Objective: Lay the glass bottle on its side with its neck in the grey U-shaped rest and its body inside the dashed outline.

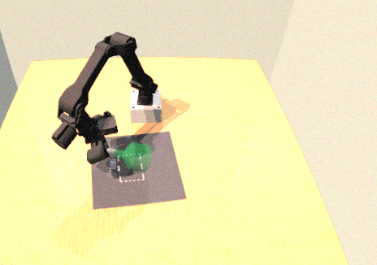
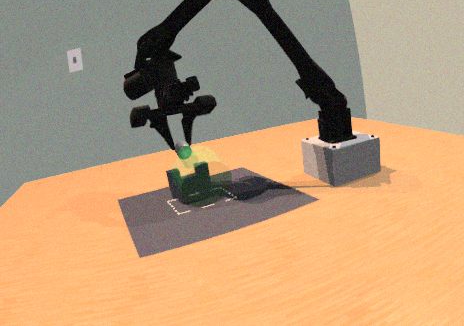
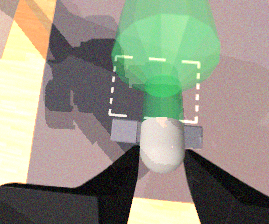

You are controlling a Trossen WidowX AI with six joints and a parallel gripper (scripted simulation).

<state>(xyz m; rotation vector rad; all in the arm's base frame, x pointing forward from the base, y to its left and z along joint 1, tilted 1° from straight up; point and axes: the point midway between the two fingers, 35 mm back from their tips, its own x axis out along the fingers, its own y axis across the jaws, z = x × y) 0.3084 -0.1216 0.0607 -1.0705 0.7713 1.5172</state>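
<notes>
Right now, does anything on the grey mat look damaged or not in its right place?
Nothing looks broken or spilled. The green bottle is tilted above the mat, but that fits the task: the gripper holds its neck end.

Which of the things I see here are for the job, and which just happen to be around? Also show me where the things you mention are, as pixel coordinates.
For the job:
- green glass bottle [image 1: 138, 156] [image 3: 166, 47]
- grey U-shaped rest [image 2: 201, 178] [image 3: 124, 130]
- dashed outline [image 1: 132, 180] [image 2: 183, 212] [image 3: 111, 95]
- gripper [image 2: 182, 148] [image 3: 161, 153], holding the bottle
- dark mat [image 1: 162, 185] [image 2: 150, 238] [image 3: 240, 165], under rest and outline

Just around:
- wall plate [image 2: 74, 60]
</notes>
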